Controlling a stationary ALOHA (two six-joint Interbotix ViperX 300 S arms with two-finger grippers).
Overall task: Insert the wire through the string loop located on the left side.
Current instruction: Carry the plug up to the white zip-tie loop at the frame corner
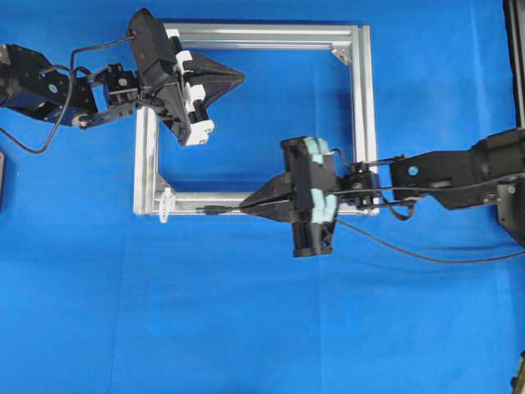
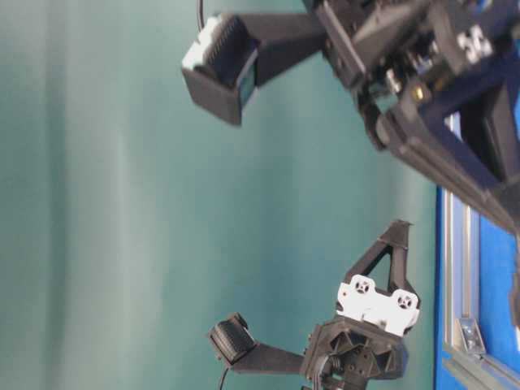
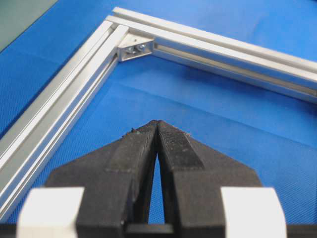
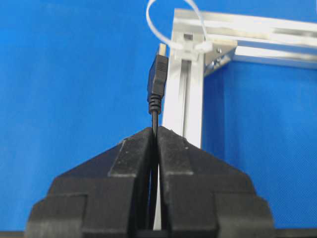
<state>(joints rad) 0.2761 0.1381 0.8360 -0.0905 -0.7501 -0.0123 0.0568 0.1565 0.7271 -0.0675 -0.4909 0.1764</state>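
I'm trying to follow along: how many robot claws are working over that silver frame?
2. The left gripper hangs shut over the frame's upper left; the right gripper, at the bottom rail, pinches the wire.

string loop [image 4: 171, 25] top cut off

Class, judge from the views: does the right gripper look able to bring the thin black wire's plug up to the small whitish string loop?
Probably yes. The right gripper, shut on the thin black wire, points its plug at the whitish string loop on the aluminium frame; only the frame's rail lies between.
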